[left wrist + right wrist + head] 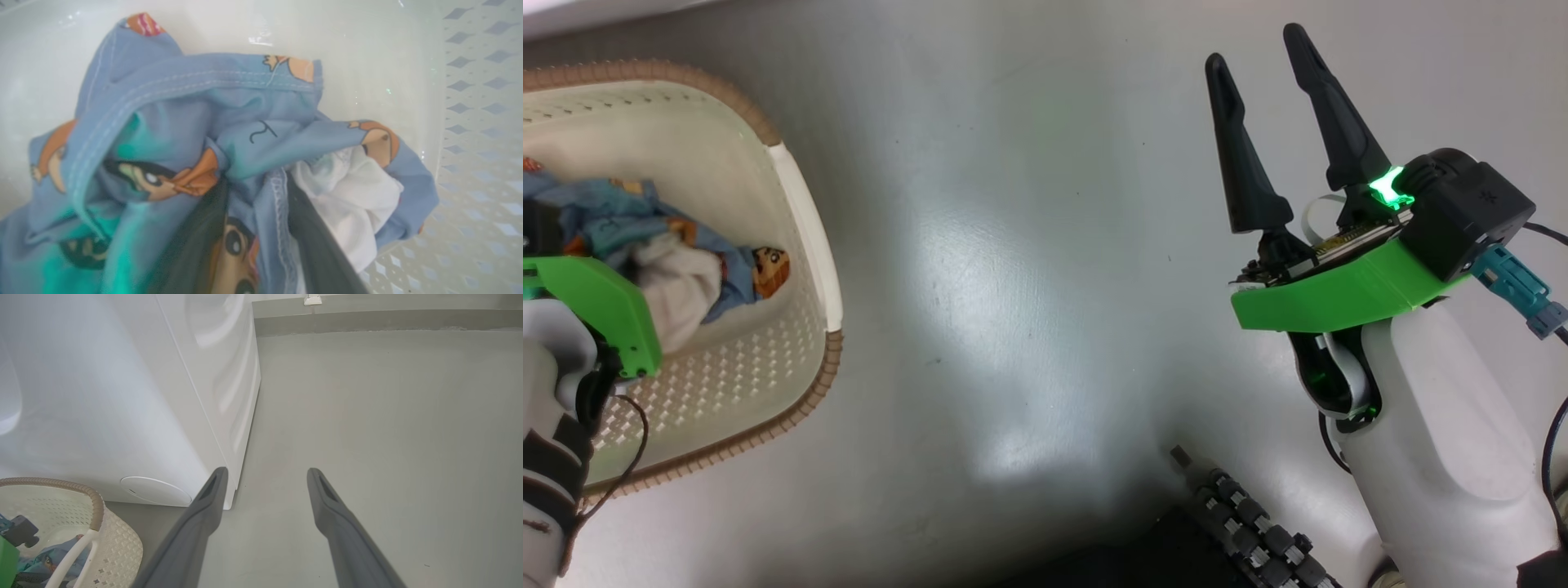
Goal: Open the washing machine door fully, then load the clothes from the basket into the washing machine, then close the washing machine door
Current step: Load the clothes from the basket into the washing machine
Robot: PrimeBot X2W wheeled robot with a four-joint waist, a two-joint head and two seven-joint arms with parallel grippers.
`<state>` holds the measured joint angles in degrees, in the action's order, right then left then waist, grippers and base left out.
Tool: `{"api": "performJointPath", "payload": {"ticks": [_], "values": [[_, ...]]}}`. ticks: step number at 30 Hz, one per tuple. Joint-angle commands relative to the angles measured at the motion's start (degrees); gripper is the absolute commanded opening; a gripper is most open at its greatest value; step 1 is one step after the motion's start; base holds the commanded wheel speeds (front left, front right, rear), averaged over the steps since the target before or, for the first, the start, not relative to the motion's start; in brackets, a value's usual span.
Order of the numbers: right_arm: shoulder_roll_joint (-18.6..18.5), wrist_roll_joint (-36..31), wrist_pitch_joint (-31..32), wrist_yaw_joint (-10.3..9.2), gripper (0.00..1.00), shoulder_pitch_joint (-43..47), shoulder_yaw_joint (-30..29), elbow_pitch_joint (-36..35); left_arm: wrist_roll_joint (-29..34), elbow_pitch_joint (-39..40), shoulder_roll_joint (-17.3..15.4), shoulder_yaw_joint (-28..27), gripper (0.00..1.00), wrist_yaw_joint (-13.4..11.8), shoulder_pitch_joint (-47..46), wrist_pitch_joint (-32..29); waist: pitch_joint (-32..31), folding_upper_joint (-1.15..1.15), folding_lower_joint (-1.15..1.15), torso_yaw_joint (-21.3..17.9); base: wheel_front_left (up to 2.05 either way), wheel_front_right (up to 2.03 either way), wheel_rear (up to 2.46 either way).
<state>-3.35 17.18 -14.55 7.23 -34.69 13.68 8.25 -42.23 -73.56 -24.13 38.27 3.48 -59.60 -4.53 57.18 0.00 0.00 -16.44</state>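
The left gripper (255,181) is down inside the basket (805,212). Its two dark fingers (192,245) are pushed into the clothes (245,106), with a stitched fold of blue cloth standing between them. The fingers are apart, and I cannot tell whether they pinch that fold or merely straddle it. Around them the clothes lie as one crumpled heap of light-blue fabric printed with orange-brown bear faces. A whitish inner side is turned out on the heap's right, and a green tint lies on the cloth near the fingers. In the head view the heap sits in the left, far part of the basket, leaving the perforated bottom bare on its near and right sides. The basket stands on the grey floor (1045,286) at the left of the scene, its brown woven-look rim and a white handle turned toward the middle. The right gripper (1255,47) hangs well apart from it on the right, over bare floor. Its jaws are spread wide and hold nothing, and its fingers point to the far side. In the right wrist view the washing machine (122,396) stands just beyond the basket, a white box with a round cover (155,491) low on its front near the corner. Whether the basket touches it I cannot tell.
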Motion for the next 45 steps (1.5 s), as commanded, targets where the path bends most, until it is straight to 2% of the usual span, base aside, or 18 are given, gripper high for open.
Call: {"api": "performJointPath", "payload": {"ticks": [1,15,27,45], "values": [[0.4,-0.2,-0.4,0.25,1.0,2.0,1.0,-1.0,-0.3,-0.4,-1.9,-0.9,0.0,0.0,2.2,-0.1,-0.2,0.0,0.0,0.0,0.0,0.0,0.0],[0.5,1.5,-0.4,0.25,1.0,2.0,0.7,0.0,-2.9,-0.4,0.0,-1.9,0.0,2.4,5.1,3.3,-6.6,0.0,0.0,1.6,0.0,0.0,0.0],[0.5,2.7,-0.4,0.25,1.0,3.6,-0.1,2.0,-5.8,0.4,2.8,-2.5,0.0,3.9,10.3,9.2,-16.7,0.0,0.0,3.9,0.0,0.0,0.0],[-1.6,4.3,-0.4,0.25,1.0,9.1,-1.4,5.3,-11.5,12.0,3.6,1.2,0.0,4.0,19.5,17.7,-32.6,0.0,0.0,9.0,0.0,0.0,0.0]]}}
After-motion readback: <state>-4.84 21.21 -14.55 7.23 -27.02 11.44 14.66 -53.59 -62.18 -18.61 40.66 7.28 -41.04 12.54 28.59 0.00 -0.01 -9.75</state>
